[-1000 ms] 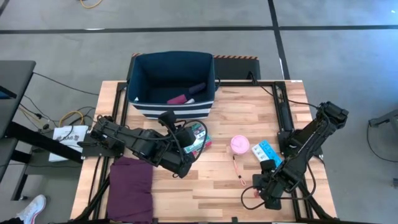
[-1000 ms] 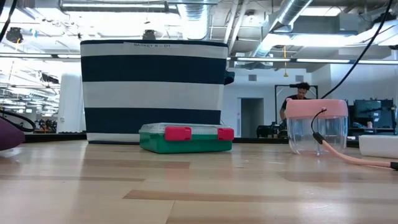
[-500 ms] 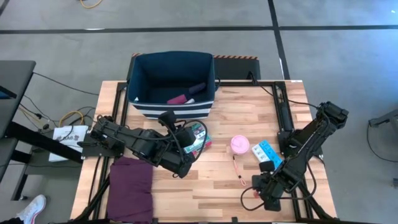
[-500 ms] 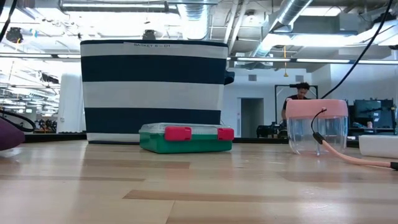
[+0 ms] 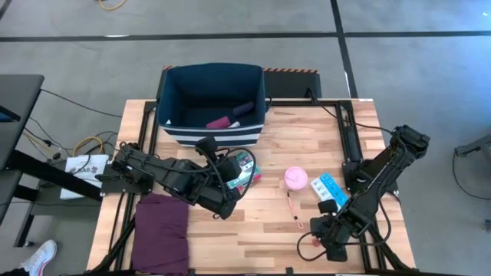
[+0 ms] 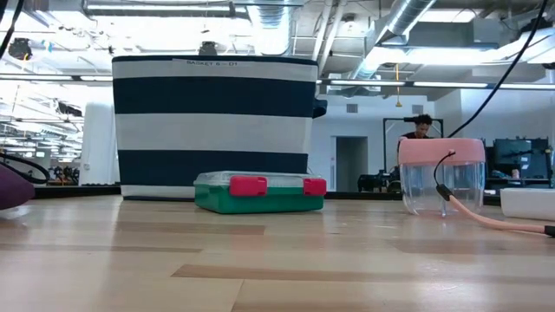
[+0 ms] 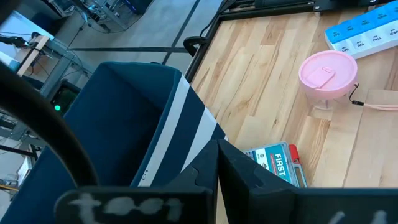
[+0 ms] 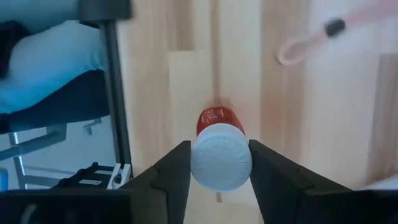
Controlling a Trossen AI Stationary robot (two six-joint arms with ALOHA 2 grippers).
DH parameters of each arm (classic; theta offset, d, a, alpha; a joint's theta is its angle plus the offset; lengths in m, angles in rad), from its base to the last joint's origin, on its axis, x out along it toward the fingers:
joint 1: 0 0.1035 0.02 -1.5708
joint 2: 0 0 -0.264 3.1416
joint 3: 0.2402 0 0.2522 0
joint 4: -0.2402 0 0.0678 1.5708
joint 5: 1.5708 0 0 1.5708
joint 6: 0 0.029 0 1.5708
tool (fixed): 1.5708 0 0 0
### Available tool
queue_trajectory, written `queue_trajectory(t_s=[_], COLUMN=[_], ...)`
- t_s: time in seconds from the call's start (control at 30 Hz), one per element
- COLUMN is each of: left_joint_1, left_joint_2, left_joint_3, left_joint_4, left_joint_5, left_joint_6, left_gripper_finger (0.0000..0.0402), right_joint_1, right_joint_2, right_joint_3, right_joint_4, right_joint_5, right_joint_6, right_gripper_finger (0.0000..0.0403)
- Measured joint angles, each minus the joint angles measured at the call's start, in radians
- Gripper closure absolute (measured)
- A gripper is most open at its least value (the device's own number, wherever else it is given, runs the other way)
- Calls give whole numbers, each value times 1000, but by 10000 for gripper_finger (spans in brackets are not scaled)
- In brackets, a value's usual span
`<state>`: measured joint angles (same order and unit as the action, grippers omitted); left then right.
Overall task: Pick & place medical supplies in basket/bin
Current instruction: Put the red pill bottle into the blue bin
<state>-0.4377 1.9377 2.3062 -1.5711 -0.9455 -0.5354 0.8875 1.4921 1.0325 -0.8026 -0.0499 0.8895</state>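
My right gripper [image 5: 326, 234] stands near the table's near right corner, shut on a small bottle [image 8: 217, 143] with a white cap and a red body. My left gripper [image 5: 232, 182] hovers shut and empty beside the green-red packet [image 5: 244, 170], which lies flat on the table in front of the navy striped bin [image 5: 165, 100]. A magenta roll [image 5: 219, 121] and a purple roll [image 5: 242, 109] lie inside the bin. The pink tub [image 5: 296, 178] and the blue-white pill strip [image 5: 330, 186] rest on the table left of my right arm. My right gripper pinches the bottle's white cap [image 8: 221, 165] between its two fingers, one on each side. The fingers come from above, pointing down at the table. The red body [image 8: 215, 118] reaches past the fingertips toward the wood. Whether the bottle touches the table, I cannot tell.
A folded purple cloth [image 5: 163, 230] lies at the near left corner. A pink cord [image 5: 294, 207] trails from the tub toward the near edge. Bare wood lies in the table's middle. In the low view the packet [image 6: 258, 192] sits before the bin [image 6: 214, 126], and a person stands far behind.
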Motion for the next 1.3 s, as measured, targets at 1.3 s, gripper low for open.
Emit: queue_trajectory(t_s=[1.3], left_joint_1=[-139], left_joint_2=[-108], left_joint_3=[50], left_joint_4=[0], left_joint_5=[-210], left_joint_6=[79], left_gripper_finger=[401], right_joint_1=[-945], right_joint_2=[-11], right_joint_3=[419], right_joint_4=[669], right_joint_5=[155], right_joint_6=[-1359], right_gripper_finger=[280])
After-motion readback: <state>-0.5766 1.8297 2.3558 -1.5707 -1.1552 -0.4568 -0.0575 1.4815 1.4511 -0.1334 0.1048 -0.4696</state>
